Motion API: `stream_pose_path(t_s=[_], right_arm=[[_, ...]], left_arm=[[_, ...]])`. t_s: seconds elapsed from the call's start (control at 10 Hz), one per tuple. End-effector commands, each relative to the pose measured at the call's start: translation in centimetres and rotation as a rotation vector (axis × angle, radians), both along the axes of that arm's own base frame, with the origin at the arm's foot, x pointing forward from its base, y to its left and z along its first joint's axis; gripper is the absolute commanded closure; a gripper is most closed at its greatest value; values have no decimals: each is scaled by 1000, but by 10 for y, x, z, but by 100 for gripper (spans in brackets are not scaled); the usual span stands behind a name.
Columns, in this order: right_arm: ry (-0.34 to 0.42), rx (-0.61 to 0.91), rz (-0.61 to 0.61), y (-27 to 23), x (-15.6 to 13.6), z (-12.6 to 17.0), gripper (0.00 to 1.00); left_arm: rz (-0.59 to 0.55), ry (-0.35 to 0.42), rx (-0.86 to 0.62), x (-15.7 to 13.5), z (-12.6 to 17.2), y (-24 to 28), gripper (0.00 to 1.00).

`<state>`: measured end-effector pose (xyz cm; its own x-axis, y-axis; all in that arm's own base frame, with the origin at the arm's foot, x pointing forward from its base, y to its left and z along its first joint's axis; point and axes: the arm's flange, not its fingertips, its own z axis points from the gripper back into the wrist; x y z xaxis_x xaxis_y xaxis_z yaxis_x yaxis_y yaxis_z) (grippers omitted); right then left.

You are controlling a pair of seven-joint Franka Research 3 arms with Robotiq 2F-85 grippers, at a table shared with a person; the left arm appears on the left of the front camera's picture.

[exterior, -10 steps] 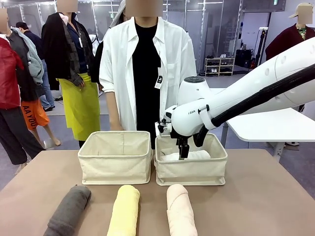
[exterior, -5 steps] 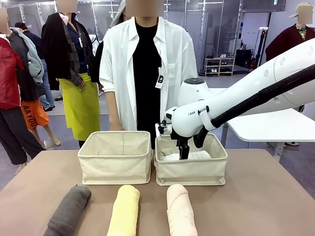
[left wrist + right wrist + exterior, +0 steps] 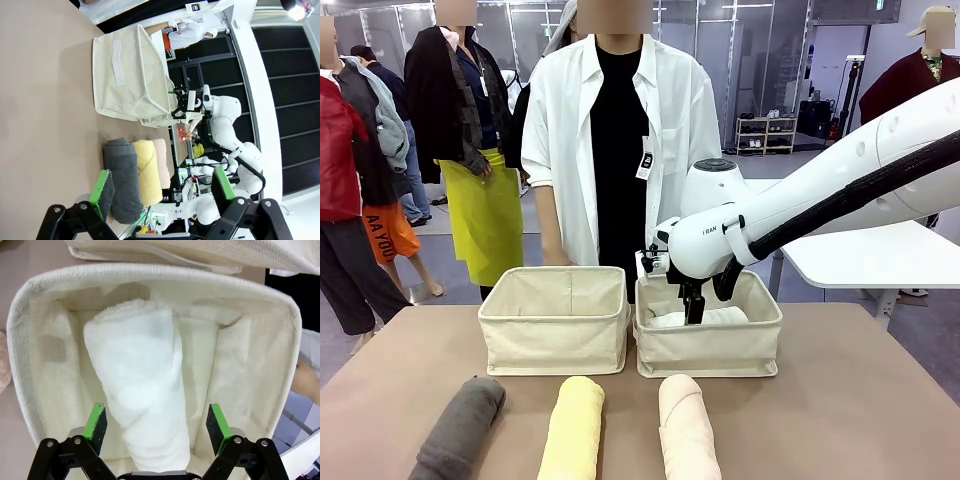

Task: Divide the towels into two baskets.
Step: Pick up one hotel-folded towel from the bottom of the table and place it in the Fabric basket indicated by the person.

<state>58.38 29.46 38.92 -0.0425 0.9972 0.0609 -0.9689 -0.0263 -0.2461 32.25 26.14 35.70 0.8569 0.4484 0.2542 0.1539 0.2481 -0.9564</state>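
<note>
On the smooth tan table (image 3: 840, 400), two boxy, soft-walled cream canvas bins are set side by side: the left basket (image 3: 555, 340) and the right basket (image 3: 710, 350). A fluffy white towel roll (image 3: 142, 390) is laid in the right basket, under the spread, empty fingers of the right gripper (image 3: 156, 420). A grey roll (image 3: 460, 430), a yellow roll (image 3: 572, 430) and a peach roll (image 3: 687, 430) are lined up nearer the robot. The left gripper (image 3: 162, 187) is likewise held spread.

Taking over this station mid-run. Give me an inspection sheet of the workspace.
Surface: brown table.
Job's things: white towel in right basket; no towel seen in left basket; grey towel, yellow towel, peach towel in a row nearer the robot.
Clutter: nothing seen.
Hands: right hand open above the white towel; left hand open, holding nothing.
Cables: black cable sleeve along right arm.
Surroundings: person in white shirt behind the baskets; white side table at right.
</note>
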Motion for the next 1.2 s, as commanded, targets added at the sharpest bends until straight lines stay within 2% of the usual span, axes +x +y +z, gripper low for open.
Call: stream_pose_path(t_s=[0.0,0.2,0.4,0.6,0.7,0.8,1.1], right_arm=[[51,6,-90,-25,-24,37,0],[42,125,-211,-66,-54,68,0],[96,261,-349,-124,-88,79,0],[262,425,-529,-181,-134,80,0],[357,540,-598,-215,-147,69,0],[457,698,-637,-250,-153,51,0],[681,971,-796,-350,-179,-7,0]], left_arm=[[2,-7,-5,-2,2,1,0],[2,-7,-5,-2,2,1,0],[2,-7,-5,-2,2,1,0],[2,-7,-5,-2,2,1,0],[2,-7,-5,-2,2,1,0],[2,-7,-5,-2,2,1,0],[2,-7,-5,-2,2,1,0]])
